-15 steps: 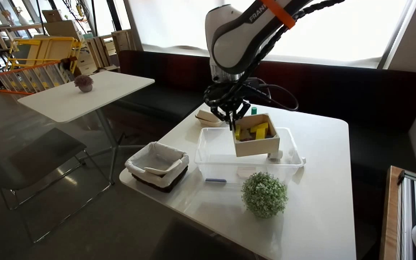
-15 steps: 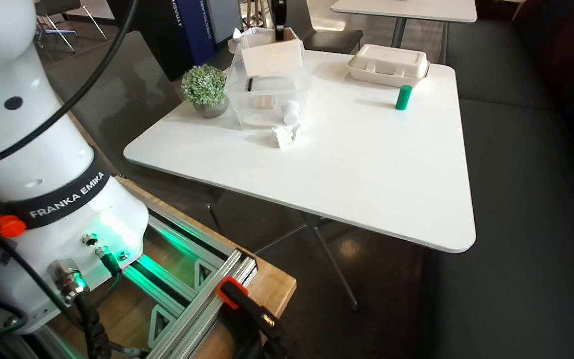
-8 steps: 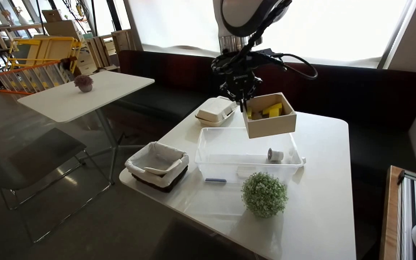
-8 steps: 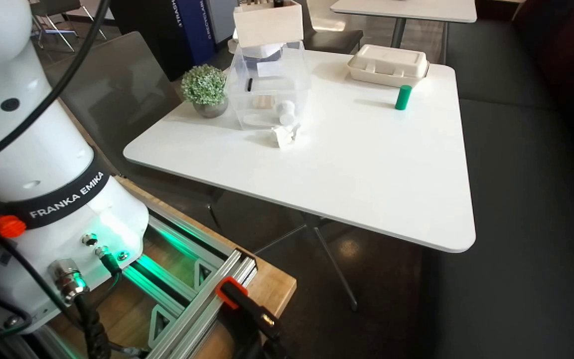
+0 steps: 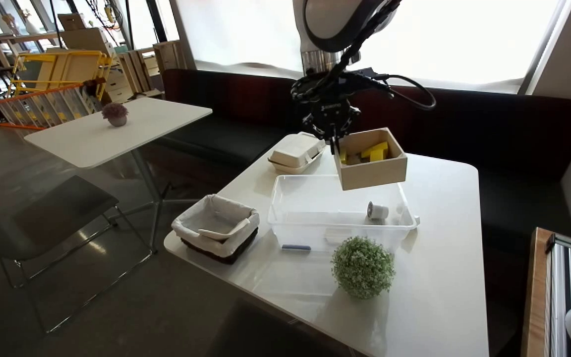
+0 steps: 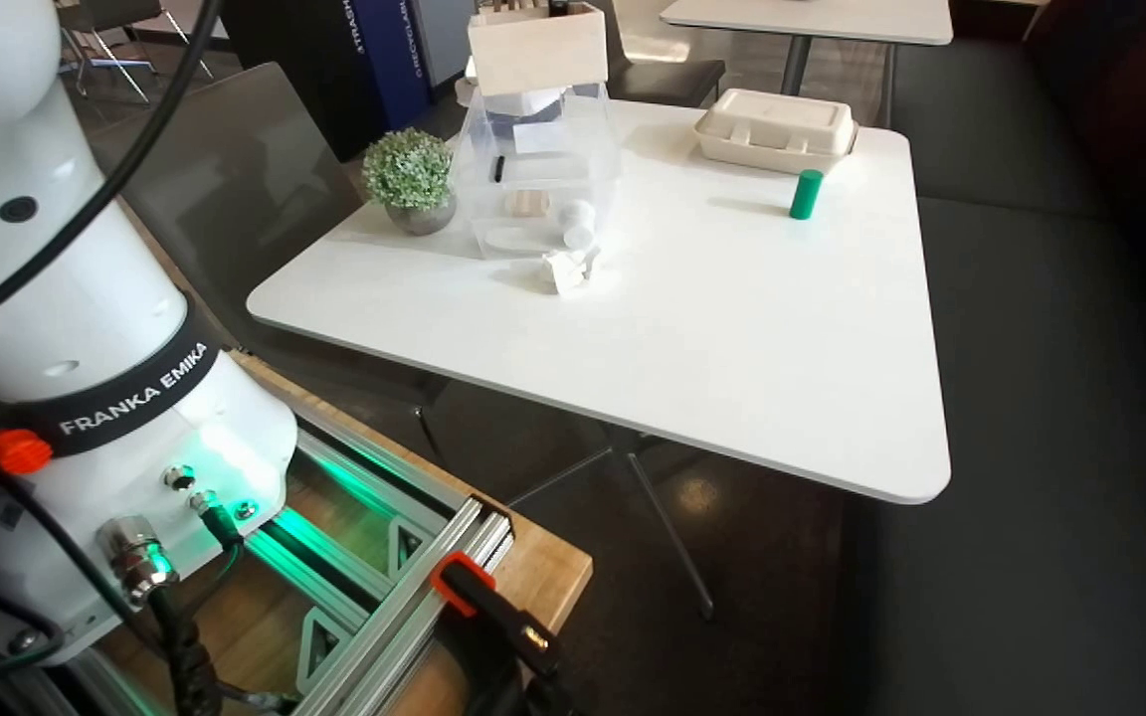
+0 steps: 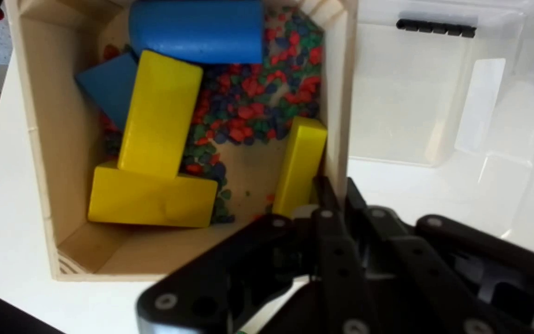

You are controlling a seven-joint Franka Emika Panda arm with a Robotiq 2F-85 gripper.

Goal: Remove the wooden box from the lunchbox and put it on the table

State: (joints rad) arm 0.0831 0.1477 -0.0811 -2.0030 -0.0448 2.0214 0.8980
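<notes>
The wooden box [image 5: 373,173] is light tan and open-topped, slightly tilted, and held in the air above the lunchbox. It also shows in an exterior view [image 6: 538,52]. In the wrist view the box [image 7: 35,139] holds yellow and blue blocks and small coloured bits. My gripper [image 5: 334,145] is shut on one side wall of the box, one finger inside and one outside, as the wrist view shows [image 7: 339,190]. The lunchbox [image 5: 342,227], a translucent tray, stands on the white table [image 5: 446,258] under the box. It also shows in an exterior view [image 6: 467,194].
A small white cup [image 5: 377,211] lies in the lunchbox. A leafy plant [image 5: 363,267], a lined basket [image 5: 218,220], a clamshell container [image 5: 295,150], a green cylinder [image 6: 805,195] and crumpled white paper [image 6: 569,268] are on the table around it.
My gripper has lifted the wooden box higher out of the lunchbox over the first half second, shifting right in an exterior view. In the last half second it has hardly moved.
</notes>
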